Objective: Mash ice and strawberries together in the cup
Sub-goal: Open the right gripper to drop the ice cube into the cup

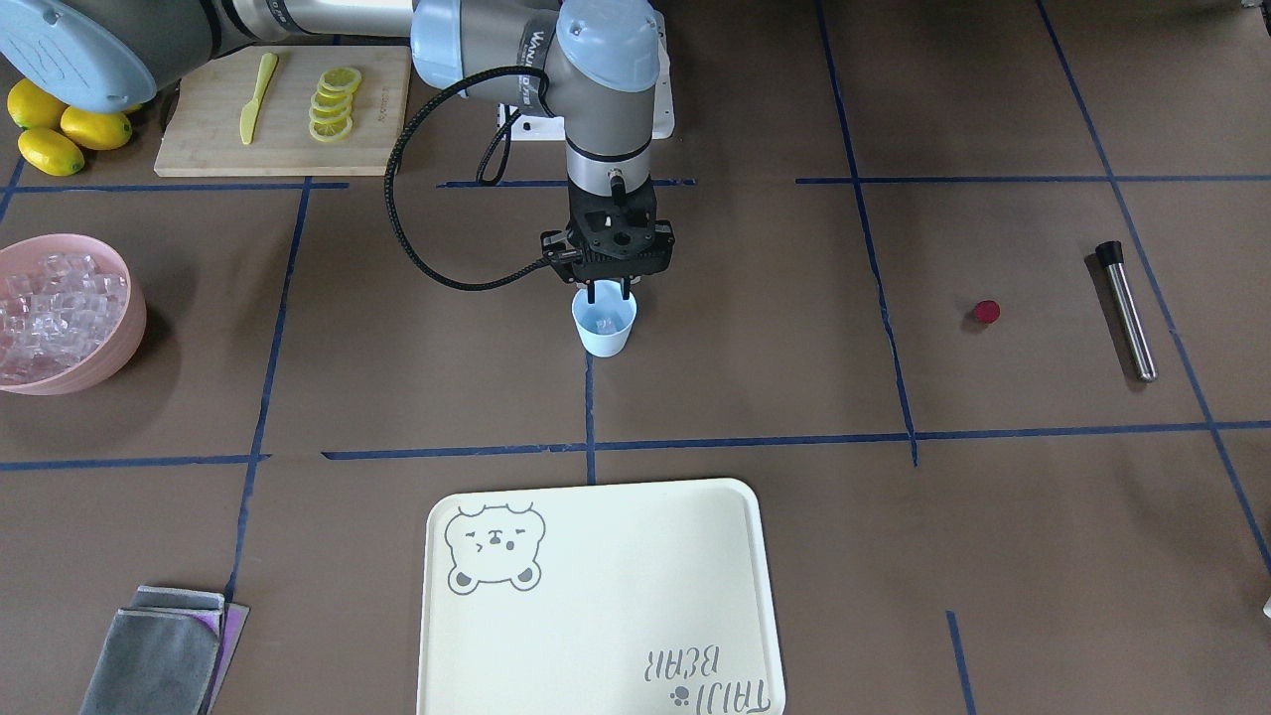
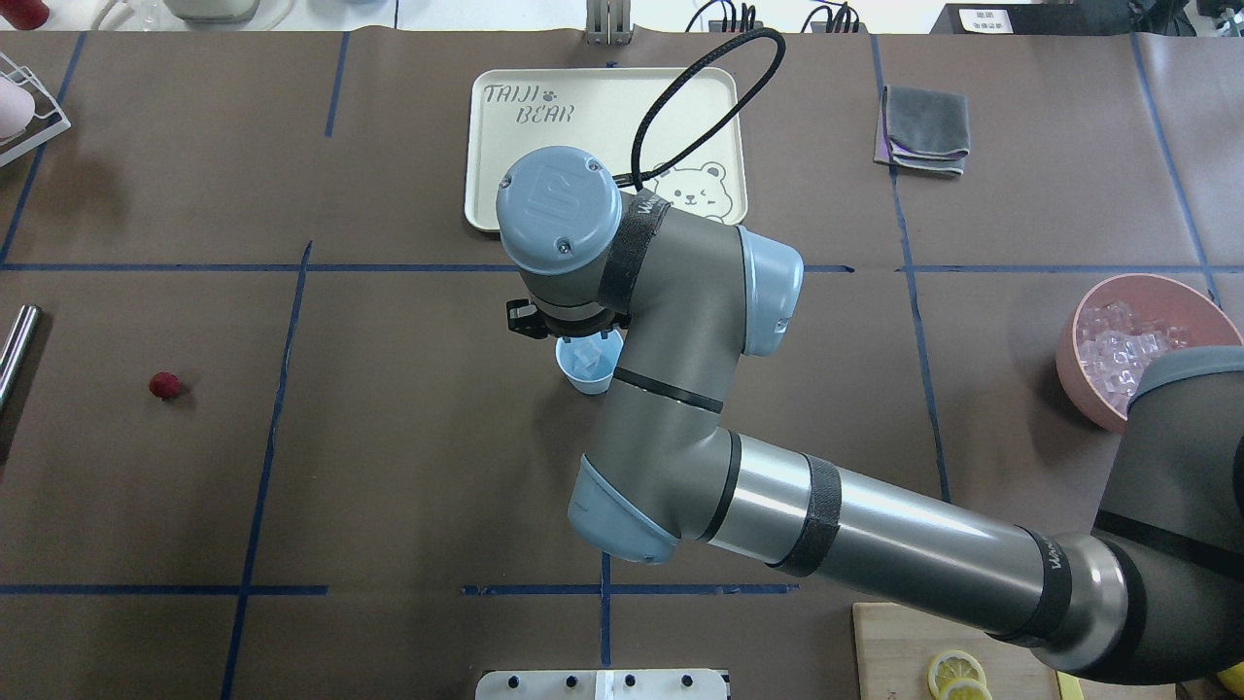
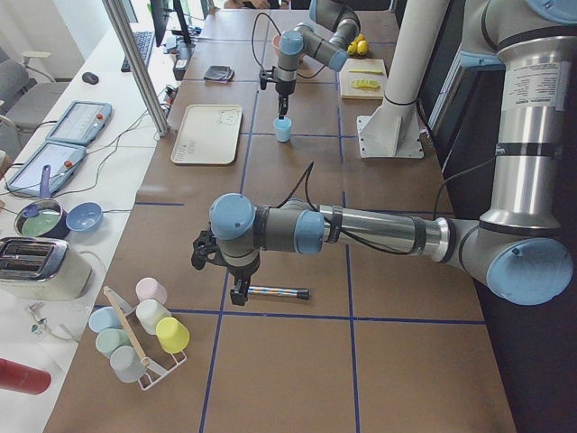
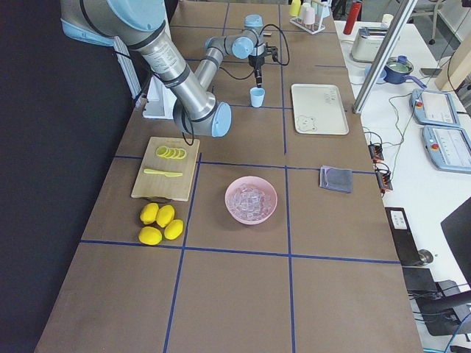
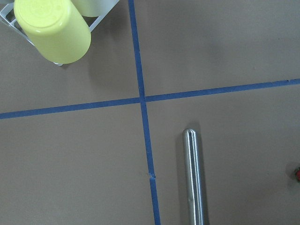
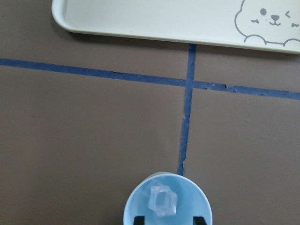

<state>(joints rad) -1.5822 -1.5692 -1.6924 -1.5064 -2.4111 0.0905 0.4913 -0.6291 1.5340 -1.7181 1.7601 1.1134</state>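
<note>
In the overhead view a steel muddler (image 2: 19, 342) lies at the far left edge of the surface (image 2: 408, 457). In the left side view the left arm (image 3: 361, 230) stretches high above the surface, its wrist turned down well above that bar. I cannot tell whether the left jaws are open or closed. The left wrist camera looks straight down on the muddler's rounded end, with a yellow cup (image 5: 52, 30) at 11 o'clock.

The strawberry (image 2: 165, 385) sits alone at 3 o'clock from the muddler. It is near the bar and well apart from the cup (image 2: 591, 382), with bare brown surface between them.

At centre the right arm (image 2: 680, 389) comes in from 4 o'clock, its elbow folded and its wrist vertical over the cup. The right jaws are open, with their tips at the cup's mouth, and they grip nothing. One cube of ice (image 6: 162, 201) lies inside.

The cup stands on a blue tape line. A tray (image 2: 544, 156) lies at 12 o'clock, apart from it, and a folded cloth (image 2: 925, 126) lies at 2 o'clock. A pink bowl (image 2: 1079, 384) heaped with more ice sits at 3 o'clock near the right edge. A cutting board (image 2: 894, 642) with lemon slices (image 2: 957, 676) is at 5 o'clock.
</note>
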